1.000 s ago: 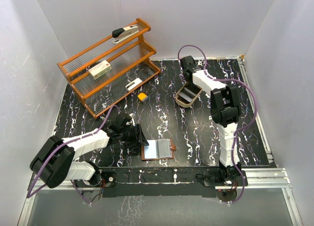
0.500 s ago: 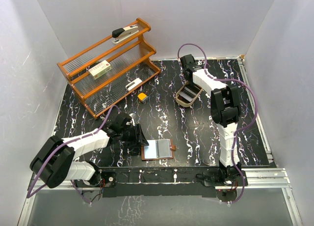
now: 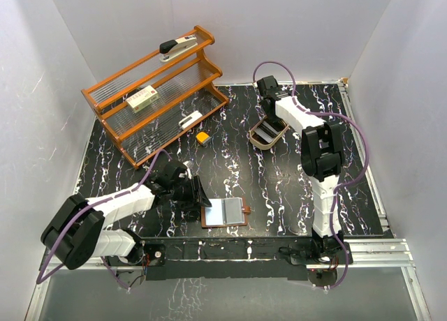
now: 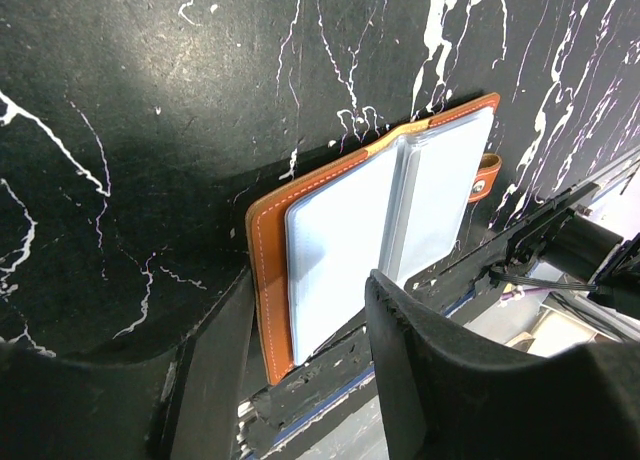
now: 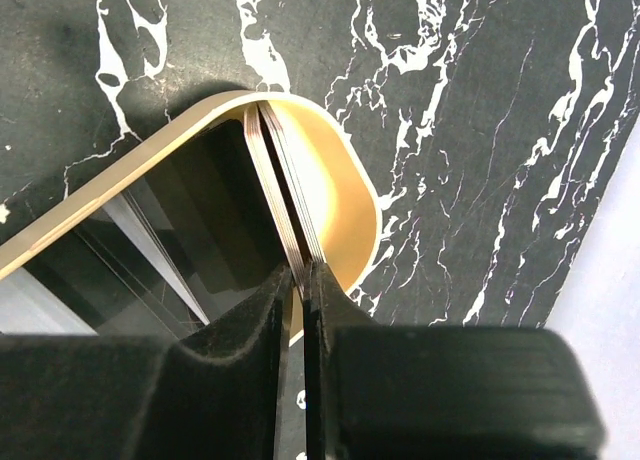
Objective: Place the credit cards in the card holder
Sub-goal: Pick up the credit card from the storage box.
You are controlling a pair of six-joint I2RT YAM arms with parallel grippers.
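We are judging the job as barely begun. The credit cards [image 5: 283, 195] are all sitting in the oval wooden tray [image 5: 345, 175] at the far side of the table [image 3: 293, 188], well apart from the card holder [image 3: 225, 213], which is lying open near the front edge.

The right gripper [image 5: 302, 272] is reaching into the tray with its fingers drawn narrow, pinching the edge of cards standing against the tray's curved end. How many it is pinching we cannot tell. The left gripper [image 4: 310, 290] is hovering with its fingers parted, one on each side of the card holder's corner, gripping nothing that we are seeing.

Everything is remaining: lifting a card, carrying it over, sliding it into a pocket, then repeating.

The credit cards are showing as thin pale sheets with silvery edges, some upright, some lying flat. The card holder is showing a stitched brown cover, pale blue-grey pockets fanned open and a snap tab.
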